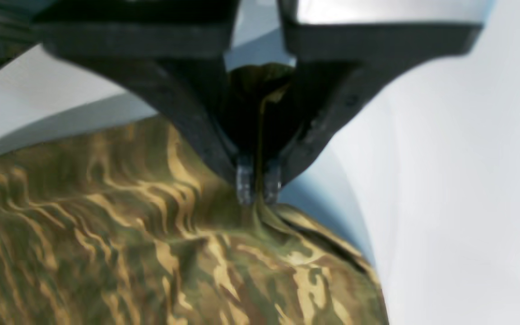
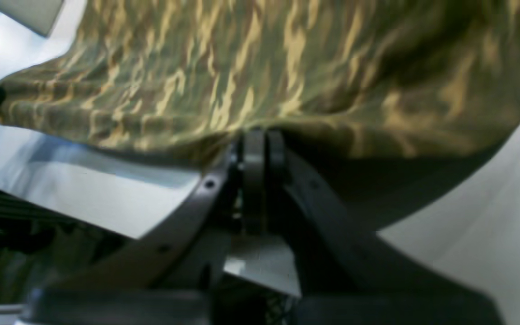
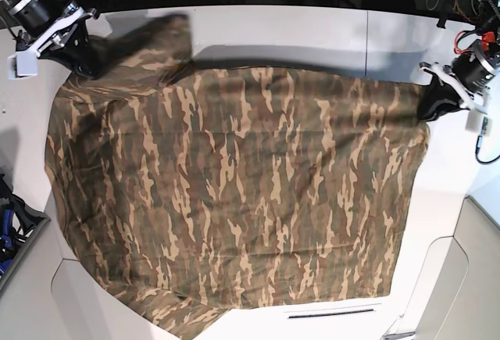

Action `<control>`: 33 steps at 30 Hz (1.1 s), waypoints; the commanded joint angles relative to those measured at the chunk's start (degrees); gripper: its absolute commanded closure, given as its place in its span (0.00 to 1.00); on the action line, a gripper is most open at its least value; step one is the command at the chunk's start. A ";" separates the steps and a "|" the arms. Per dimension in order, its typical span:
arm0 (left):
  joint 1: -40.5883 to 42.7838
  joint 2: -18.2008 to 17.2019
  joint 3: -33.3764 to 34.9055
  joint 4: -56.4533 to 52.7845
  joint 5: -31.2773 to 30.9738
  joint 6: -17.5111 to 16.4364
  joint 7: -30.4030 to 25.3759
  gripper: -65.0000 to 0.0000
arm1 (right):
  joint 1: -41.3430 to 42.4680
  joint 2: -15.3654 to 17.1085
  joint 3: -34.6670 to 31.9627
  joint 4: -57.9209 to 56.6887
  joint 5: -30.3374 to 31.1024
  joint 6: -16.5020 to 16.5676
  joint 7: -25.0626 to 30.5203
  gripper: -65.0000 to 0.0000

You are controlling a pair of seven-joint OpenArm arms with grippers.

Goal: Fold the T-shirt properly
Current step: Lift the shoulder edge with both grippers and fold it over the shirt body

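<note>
The black two-fingered right gripper (image 3: 87, 65) sits at the far left corner of the base view, its jaws closed tight on the edge of the large brown, tan and olive-green camouflage cotton T-shirt (image 3: 234, 199). In the right wrist view the two dark fingers (image 2: 254, 153) are pressed together with the cloth edge pinched between them, and the fabric stretches away above them in a taut sheet. From that corner the shirt spreads across most of the white table (image 3: 312, 39). Its left edge runs down close to the table's left border. A sleeve reaches toward the far edge just beside the right gripper. The near sleeve runs down to the front edge of the table at the lower left. Along the far side a wide bare strip of table lies open behind the shirt, and a further bare band runs down the right side.

At the far right corner, the black left gripper (image 3: 431, 105) is likewise clamped shut on the shirt's corner. In the left wrist view its fingertips (image 1: 244, 180) meet on a bunched fold, with wrinkles fanning out from the pinch.
</note>
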 commanded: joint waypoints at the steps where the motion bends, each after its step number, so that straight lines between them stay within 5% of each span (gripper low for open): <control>1: -0.20 -0.94 -0.37 0.90 -1.53 -0.52 -1.27 1.00 | 0.76 0.48 0.59 1.18 1.09 0.42 1.14 1.00; 14: -10.97 -0.76 -0.31 -1.51 4.52 0.70 -5.31 1.00 | 18.14 0.92 0.52 -6.12 -3.69 0.42 0.61 1.00; 21: -21.03 -0.79 6.03 -12.87 10.88 0.74 -9.84 1.00 | 30.47 5.09 -0.31 -18.69 -3.69 0.48 0.63 1.00; 26: -28.26 -0.76 9.53 -19.43 14.32 0.96 -10.97 1.00 | 40.19 8.04 -4.81 -28.09 -5.73 0.85 0.63 1.00; 33: -33.97 -0.61 12.55 -26.01 15.96 0.94 -12.17 1.00 | 53.16 8.24 -12.15 -42.66 -10.88 0.83 1.44 1.00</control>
